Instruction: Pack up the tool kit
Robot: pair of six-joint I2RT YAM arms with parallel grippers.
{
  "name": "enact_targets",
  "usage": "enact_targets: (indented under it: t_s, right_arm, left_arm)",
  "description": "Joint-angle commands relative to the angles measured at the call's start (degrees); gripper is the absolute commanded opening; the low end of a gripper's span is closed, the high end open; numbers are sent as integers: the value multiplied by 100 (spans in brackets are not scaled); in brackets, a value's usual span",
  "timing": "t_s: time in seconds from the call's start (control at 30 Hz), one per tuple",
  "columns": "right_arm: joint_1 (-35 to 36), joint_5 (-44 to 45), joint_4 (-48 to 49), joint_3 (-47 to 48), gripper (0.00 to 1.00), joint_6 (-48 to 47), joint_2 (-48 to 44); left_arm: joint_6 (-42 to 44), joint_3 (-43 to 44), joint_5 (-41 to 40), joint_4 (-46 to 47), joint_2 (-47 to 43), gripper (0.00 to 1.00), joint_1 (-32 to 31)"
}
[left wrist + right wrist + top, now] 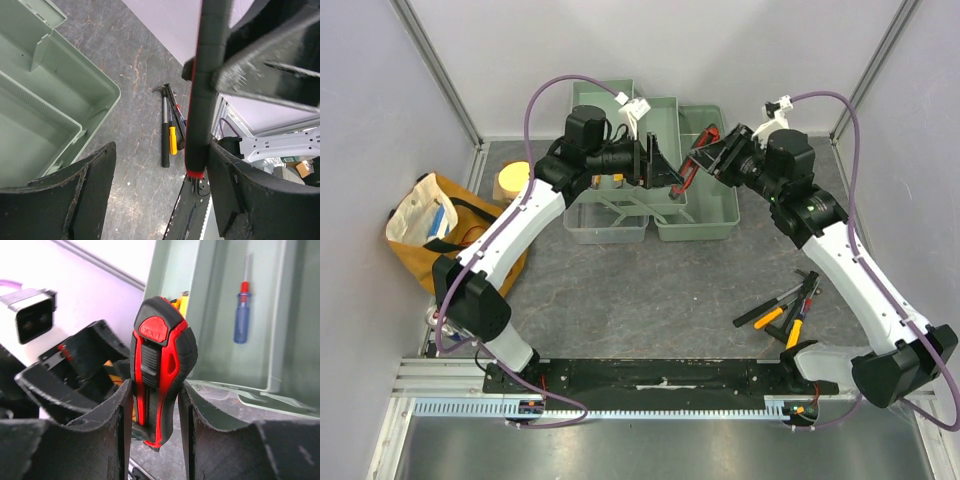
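The pale green toolbox (710,228) stands open at the back of the table. My right gripper (155,390) is shut on a red and black utility knife (160,360) and holds it above the box's front edge (692,170). My left gripper (160,165) is open, facing the right one (665,165). The knife (205,100) hangs between its fingers, close against the right finger (240,195). A blue-handled screwdriver (242,322) lies in a toolbox compartment (210,315). Several hand tools with black, yellow and red handles (785,305) lie on the table at the right (167,130).
A yellow-orange cloth bag (440,235) sits at the left edge. A pale yellow round object (512,178) lies behind it. The cell walls close in the back and sides. Grey tabletop (650,290) lies between the toolbox and the arm bases.
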Motion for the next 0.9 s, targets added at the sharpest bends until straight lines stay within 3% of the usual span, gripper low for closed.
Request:
enact_targets:
  t_s: [0.0,0.13,0.17,0.27,0.3,0.37,0.4,0.53,0.6,0.7,0.87]
  right_arm:
    - [263,-286,901,220,1,86,124]
    - [387,-269,1007,255,1,138,221]
    - [422,-269,1025,246,1,147,256]
    - [475,-322,1086,273,1,182,344]
    - [492,-322,1095,281,2,174,370]
    - [493,-295,1078,316,6,174,423]
    - [493,-252,1034,334,12,148,432]
    - [493,274,517,466,66,-89,459]
    - [484,713,244,484,84,-204,415]
    - [440,1312,-108,492,92,-327,310]
    - [370,1480,-477,449,93,-319,309]
  left_arm:
    - [76,320,54,248,98,77,-47]
    - [-11,321,273,283,160,72,-65]
    - [-46,321,361,336,169,66,-74]
    - [-117,312,520,406,195,42,-65]
    - [-126,312,529,407,204,24,-65]
    - [-126,338,468,363,195,4,-74]
    - [-108,356,389,319,195,2,-65]
    - [84,435,-243,-120,99,2,-13]
    - [94,444,-743,-383,55,2,127]
    - [-46,400,-1184,-647,-16,2,557]
    - [-275,391,-1440,-780,28,2,1252]
